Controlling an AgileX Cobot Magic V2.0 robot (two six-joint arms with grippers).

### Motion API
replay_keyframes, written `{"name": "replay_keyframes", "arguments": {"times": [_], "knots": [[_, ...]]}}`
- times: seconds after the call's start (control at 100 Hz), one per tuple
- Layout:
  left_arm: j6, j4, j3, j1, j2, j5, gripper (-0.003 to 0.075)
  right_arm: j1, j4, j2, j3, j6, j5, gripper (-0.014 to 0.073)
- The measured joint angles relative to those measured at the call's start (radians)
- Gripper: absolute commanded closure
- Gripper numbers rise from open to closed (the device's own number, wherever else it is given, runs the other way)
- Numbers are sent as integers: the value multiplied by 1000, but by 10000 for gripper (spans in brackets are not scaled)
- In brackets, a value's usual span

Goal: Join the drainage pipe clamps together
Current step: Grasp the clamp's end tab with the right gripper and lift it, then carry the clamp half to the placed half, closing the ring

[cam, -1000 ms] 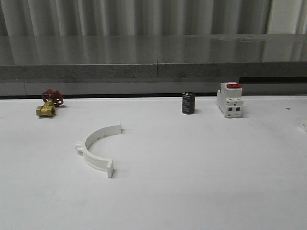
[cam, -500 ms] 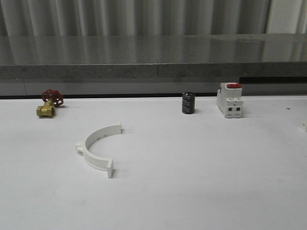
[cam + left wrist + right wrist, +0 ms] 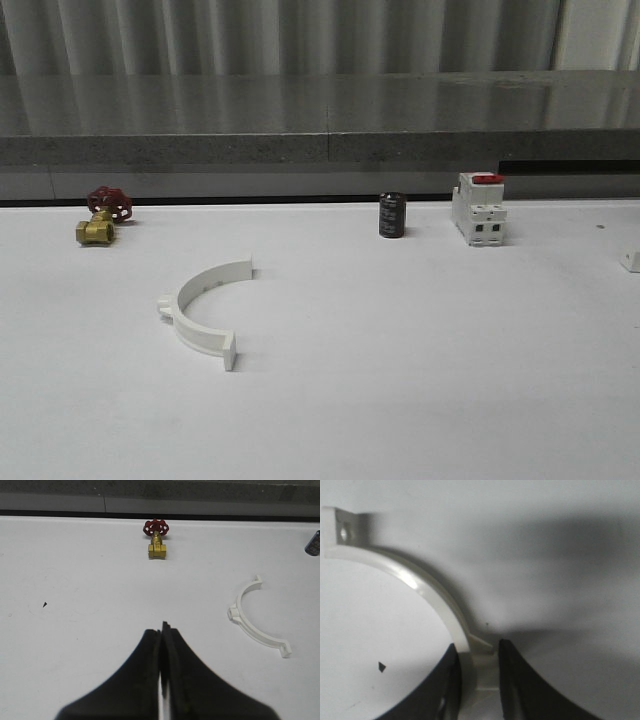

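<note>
- One white half-ring clamp [image 3: 203, 311] lies flat on the white table [image 3: 420, 340], left of centre in the front view, open side facing right, w/ a small lug on its outer left curve and flat tabs at both ends.
- Same clamp shows in the left wrist view [image 3: 255, 617], off to the side of the left gripper [image 3: 162, 667], well apart from it.
- Left gripper: black fingers [image 3: 135, 675] pressed together, nothing between them, hovering over bare table.
- Second half-ring clamp [image 3: 427, 592] is in the right wrist view: right gripper [image 3: 480, 672] has its two dark fingers [image 3: 512, 675] either side of the band, right by the outer lug, clamped on it.
- That clamp's flat end tab w/ a hole is seen at the far end of the arc; other end is cut off by the frame edge.
- At the far right edge of the front view a small white bit [image 3: 631, 261] sits on the table; too little of it to tell what it is.
- Back row along the table: brass valve w/ red handwheel [image 3: 102, 215] at left, small black cylinder [image 3: 392, 215] near centre, white breaker w/ red switch [image 3: 478, 209] just right of it.
- Grey ledge [image 3: 320, 130] runs behind the table.
</note>
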Motion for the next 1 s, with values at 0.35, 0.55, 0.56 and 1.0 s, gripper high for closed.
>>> {"name": "replay_keyframes", "arguments": {"times": [0.35, 0.55, 0.56, 1.0], "knots": [[0, 0, 0, 0, 0, 0, 741, 28, 26, -3, -153, 74, 201, 483], [0, 0, 0, 0, 0, 0, 741, 187, -26, -91, -188, 202, 271, 483], [0, 0, 0, 0, 0, 0, 741, 204, -31, -99, -188, 209, 273, 483], [0, 0, 0, 0, 0, 0, 741, 762, -393, -105, -212, 913, 324, 483]]}}
